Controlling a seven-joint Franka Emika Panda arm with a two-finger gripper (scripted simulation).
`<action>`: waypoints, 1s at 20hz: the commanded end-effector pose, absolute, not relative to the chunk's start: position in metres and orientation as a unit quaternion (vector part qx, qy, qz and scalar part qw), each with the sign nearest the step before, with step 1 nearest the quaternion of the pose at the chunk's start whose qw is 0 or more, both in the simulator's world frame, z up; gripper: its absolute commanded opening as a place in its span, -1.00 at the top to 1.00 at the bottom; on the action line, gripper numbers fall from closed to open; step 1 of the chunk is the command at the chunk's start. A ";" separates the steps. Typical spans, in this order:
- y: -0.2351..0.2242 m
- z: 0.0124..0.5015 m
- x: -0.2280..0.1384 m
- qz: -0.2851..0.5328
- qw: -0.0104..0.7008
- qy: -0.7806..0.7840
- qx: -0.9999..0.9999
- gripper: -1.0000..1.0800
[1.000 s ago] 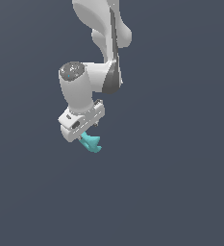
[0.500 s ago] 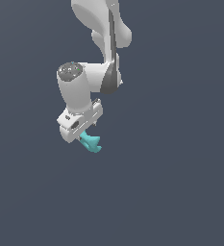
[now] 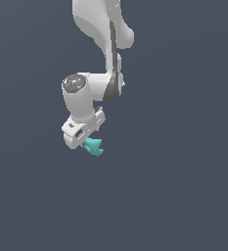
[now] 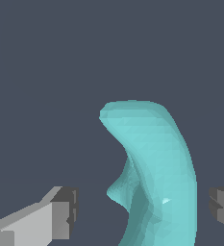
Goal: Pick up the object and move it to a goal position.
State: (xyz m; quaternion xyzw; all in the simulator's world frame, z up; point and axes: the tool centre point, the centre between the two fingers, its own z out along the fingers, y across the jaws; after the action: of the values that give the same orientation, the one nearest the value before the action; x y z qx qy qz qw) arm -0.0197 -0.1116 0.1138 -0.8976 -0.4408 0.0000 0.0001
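Observation:
The object (image 3: 94,146) is a small teal lumpy piece with pointed lobes, lying on the dark grey floor. My white gripper (image 3: 87,138) stands right over it and covers part of it in the exterior view. In the wrist view the object (image 4: 154,173) fills the space between the two fingers. One grey fingertip (image 4: 65,211) shows on one side and the other fingertip (image 4: 222,207) on the opposite side. A gap remains between each fingertip and the object. The gripper (image 4: 143,209) is open around the object without touching it.
The white arm (image 3: 103,44) rises from the gripper to the top of the exterior view. Plain dark grey floor (image 3: 184,196) lies all around. No other objects or marker show.
The gripper has come down a little onto the object. The object has not moved.

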 end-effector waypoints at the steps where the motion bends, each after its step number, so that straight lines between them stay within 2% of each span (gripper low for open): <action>1: -0.112 0.103 -0.020 0.000 0.000 -0.441 -0.897 -0.92; 6: -0.112 0.096 -0.019 0.000 0.000 -0.441 -0.897 -0.92; 7: -0.112 0.096 -0.019 0.000 0.000 -0.441 -0.897 1.00; 20: -0.110 0.098 -0.020 0.000 0.000 -0.441 -0.897 1.00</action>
State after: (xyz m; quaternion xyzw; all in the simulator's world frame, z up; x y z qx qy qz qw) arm -0.0194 -0.1114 0.0968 -0.8975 -0.4410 0.0002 -0.0001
